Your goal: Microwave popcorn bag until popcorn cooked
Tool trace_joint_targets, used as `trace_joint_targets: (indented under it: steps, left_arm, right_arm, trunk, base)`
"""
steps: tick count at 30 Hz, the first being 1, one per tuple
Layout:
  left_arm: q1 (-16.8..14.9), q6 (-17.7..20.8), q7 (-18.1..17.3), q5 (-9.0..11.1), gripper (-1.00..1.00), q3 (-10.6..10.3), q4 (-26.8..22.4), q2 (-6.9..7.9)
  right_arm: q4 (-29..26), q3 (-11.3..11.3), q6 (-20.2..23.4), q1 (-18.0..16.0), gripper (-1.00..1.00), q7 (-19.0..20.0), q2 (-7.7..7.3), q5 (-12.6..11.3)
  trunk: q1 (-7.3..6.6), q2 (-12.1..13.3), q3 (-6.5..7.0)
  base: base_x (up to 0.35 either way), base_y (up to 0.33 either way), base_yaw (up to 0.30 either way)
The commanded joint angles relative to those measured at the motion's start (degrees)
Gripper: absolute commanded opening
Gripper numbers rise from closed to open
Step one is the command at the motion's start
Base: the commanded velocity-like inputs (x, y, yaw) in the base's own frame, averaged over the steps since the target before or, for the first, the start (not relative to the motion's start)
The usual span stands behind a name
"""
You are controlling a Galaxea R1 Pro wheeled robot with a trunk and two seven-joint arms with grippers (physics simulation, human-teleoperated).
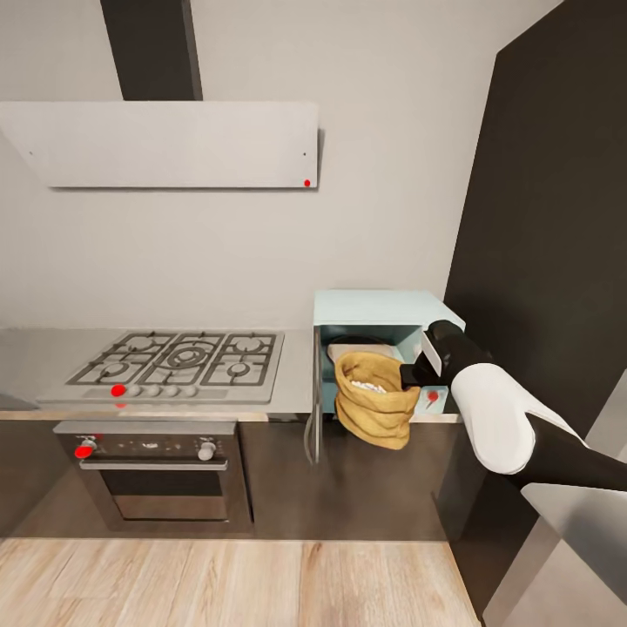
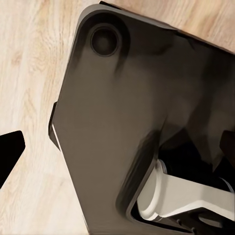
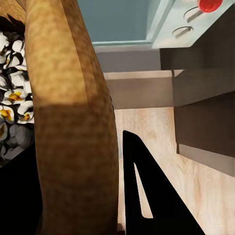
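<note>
Pinching bag [image 1: 374, 399] rim, right claw [image 1: 416, 373] holds it before open microwave [image 1: 383, 313]; sack soft, light, floppy, rolled rim best grip; left claw state unclear

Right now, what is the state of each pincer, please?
Left pincer: cannot be told; one dark fingertip shows above the wooden floor.
Right pincer: closed on the rolled rim of the soft tan-brown burlap popcorn bag.

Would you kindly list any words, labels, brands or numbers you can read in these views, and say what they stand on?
None can be read: no legible text on the microwave, popcorn bag, hood or oven.
</note>
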Motion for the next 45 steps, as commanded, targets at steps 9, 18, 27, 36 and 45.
trace_joint_targets:
  steps: [9, 18, 27, 36, 45]
  left_arm:
    - [0.0, -0.1, 0.1, 0.1, 1.0, 0.0, 0.0, -0.34]
    - [0.0, 0.1, 0.1, -0.3, 1.0, -0.1, 0.0, -0.32]
    - [0.0, 0.1, 0.0, -0.3, 1.0, -0.2, 0.0, -0.35]
    - [0.0, 0.0, 0.0, -0.3, 1.0, -0.1, 0.0, -0.4]
    - [0.0, 0.1, 0.0, -0.3, 1.0, -0.2, 0.0, -0.32]
  right_arm:
    - [-0.1, -0.3, 0.2, 0.0, -1.0, 0.3, 0.18, 0.7]
    - [-0.1, -0.5, 0.2, 0.0, -1.0, 0.3, 0.06, 0.4]
    - [-0.1, -0.7, -6.2, 0.0, -1.0, 0.3, -0.13, 0.3]
    - [0.0, -0.7, -8.1, 1.1, -1.0, 0.4, -1.77, 0.2]
    - [0.0, -0.7, -8.0, 1.1, -1.0, 0.5, -2.59, 0.1]
  trunk:
    - [-0.65, 1.1, 0.46]
    - [-2.63, 4.8, 2.08]
    - [-4.6, 8.4, 3.69]
    - [-6.58, 12.0, 5.31]
    - [-8.56, 15.6, 6.92]
  base:
    - [0.0, 0.0, 0.0]
    - [0.0, 0.0, 0.0]
    - [0.0, 0.0, 0.0]
    - [0.0, 0.0, 0.0]
    - [0.0, 0.0, 0.0]
